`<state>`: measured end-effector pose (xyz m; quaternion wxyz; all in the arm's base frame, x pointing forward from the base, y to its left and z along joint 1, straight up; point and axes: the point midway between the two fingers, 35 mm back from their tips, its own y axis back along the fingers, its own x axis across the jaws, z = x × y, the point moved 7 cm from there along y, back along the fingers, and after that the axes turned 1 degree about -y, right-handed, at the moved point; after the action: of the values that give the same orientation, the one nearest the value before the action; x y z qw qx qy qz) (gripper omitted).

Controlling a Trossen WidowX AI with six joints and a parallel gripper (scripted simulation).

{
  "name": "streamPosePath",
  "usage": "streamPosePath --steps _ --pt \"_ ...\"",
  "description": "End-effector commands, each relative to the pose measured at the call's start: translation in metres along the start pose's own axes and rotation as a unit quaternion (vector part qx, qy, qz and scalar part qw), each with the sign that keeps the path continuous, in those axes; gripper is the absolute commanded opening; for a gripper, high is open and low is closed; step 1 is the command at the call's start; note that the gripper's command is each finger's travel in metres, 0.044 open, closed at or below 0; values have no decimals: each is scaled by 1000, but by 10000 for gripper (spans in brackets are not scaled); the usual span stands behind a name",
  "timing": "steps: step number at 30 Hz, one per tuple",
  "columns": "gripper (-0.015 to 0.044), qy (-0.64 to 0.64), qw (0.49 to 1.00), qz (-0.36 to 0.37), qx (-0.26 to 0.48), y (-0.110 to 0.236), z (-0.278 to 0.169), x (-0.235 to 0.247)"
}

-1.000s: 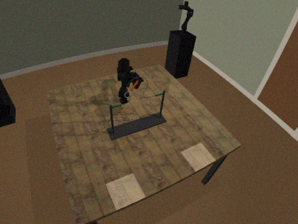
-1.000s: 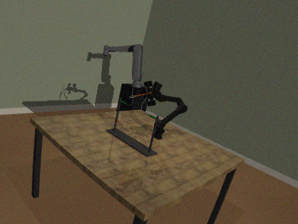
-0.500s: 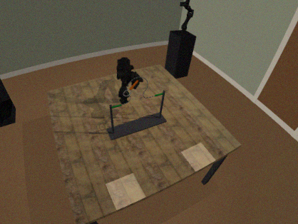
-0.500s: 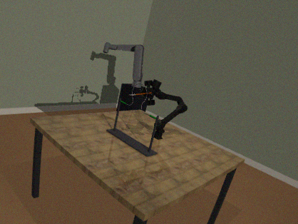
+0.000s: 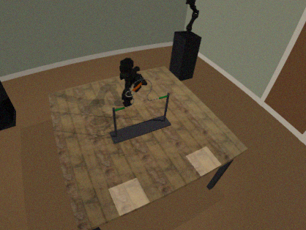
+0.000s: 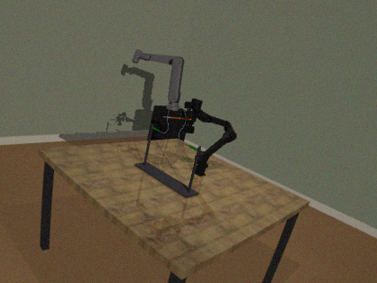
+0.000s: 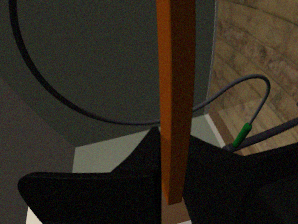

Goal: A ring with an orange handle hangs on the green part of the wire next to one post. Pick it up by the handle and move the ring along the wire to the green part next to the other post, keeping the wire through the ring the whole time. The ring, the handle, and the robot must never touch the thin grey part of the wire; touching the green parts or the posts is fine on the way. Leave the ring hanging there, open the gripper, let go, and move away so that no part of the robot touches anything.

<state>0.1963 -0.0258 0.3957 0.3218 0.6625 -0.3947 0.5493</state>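
The wire stand has a dark base (image 5: pixel 144 127) (image 6: pixel 168 178) and two posts. A green part of the wire (image 5: pixel 118 108) (image 6: pixel 156 130) lies at the left post and another green part (image 5: pixel 162 97) (image 6: pixel 194 147) (image 7: pixel 241 135) at the right post. The thin grey wire (image 5: pixel 149 96) (image 7: pixel 258 80) curves between them. My gripper (image 5: pixel 137 86) (image 6: pixel 186 118) (image 7: pixel 161 132) is shut on the orange handle (image 5: pixel 136 88) (image 6: pixel 177 118) (image 7: pixel 174 83). It holds the ring (image 5: pixel 127 94) (image 7: pixel 36 79) in the air, up and a little right of the left post's green part. Whether the ring touches the wire is too small to tell.
A dark pedestal (image 5: pixel 184 55) with another arm stands beyond the table's far right corner. Two pale patches (image 5: pixel 128 194) (image 5: pixel 203 159) lie near the table's front edge. A grey arm (image 6: pixel 176 77) stands behind the table.
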Motion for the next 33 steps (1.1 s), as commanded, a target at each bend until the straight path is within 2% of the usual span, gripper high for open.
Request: streamPosePath --steps 1,33 --pt "-150 20 1000 -17 0 -2 1 -1" --pt "-150 203 971 -123 -23 -4 -2 -3"
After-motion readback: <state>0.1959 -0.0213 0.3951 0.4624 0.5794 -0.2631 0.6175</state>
